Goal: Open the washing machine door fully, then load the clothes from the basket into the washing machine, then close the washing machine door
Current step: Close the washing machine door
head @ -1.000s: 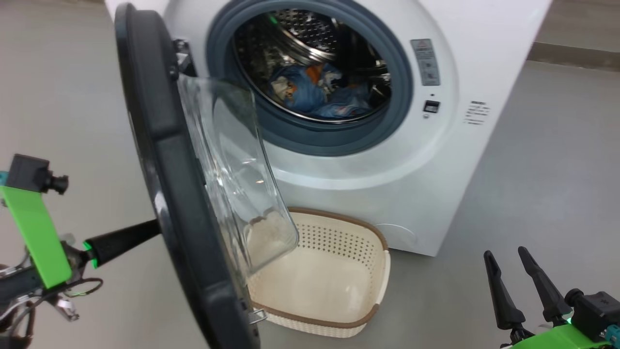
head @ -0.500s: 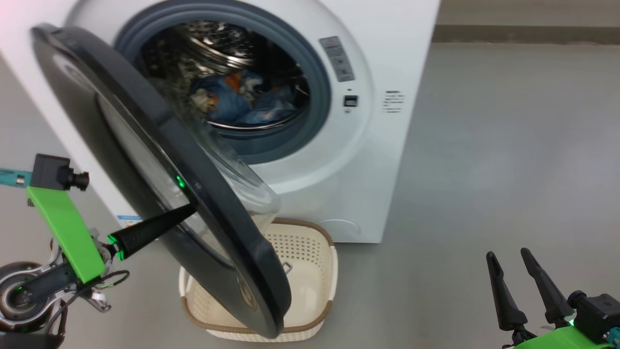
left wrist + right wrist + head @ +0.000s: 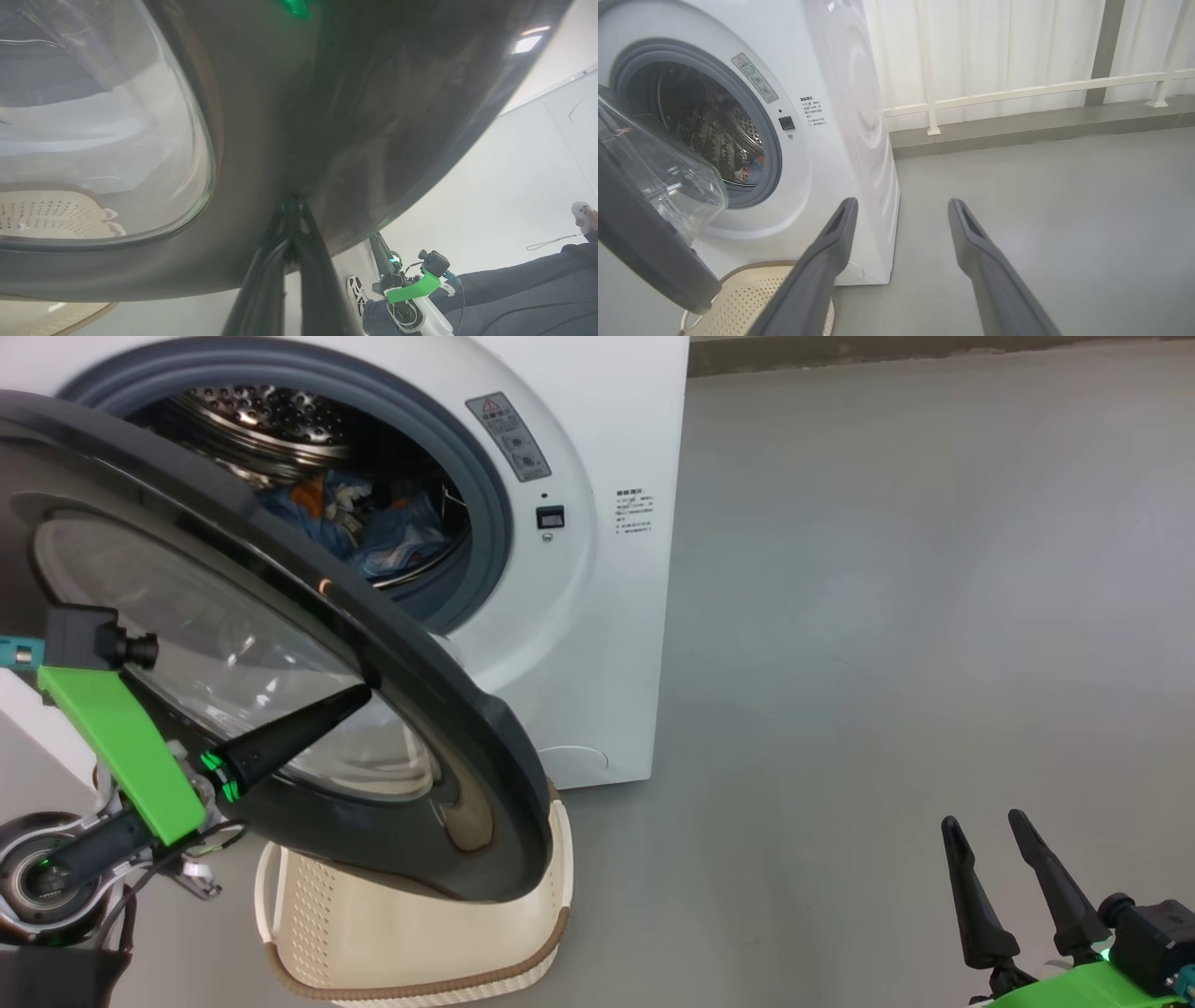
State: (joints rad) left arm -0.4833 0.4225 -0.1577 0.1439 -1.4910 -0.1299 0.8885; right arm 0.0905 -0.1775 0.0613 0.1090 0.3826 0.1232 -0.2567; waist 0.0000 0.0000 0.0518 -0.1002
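Pressed-together left gripper (image 3: 353, 699) tips on glossy black-rimmed round glass door (image 3: 467, 747); right gripper (image 3: 980, 819) spread. Door stiff, slick: push rim.

Washing machine door (image 3: 467, 747) swung from wide open to half closed; left end effector (image 3: 357, 696) followed against it.

Markings on the washing machine (image 3: 597, 644): none legible
Right of the drum opening (image 3: 280, 420) sits a grey warning label (image 3: 510, 435) with a red triangle; further right, a block of black print (image 3: 633, 511), too small to read.
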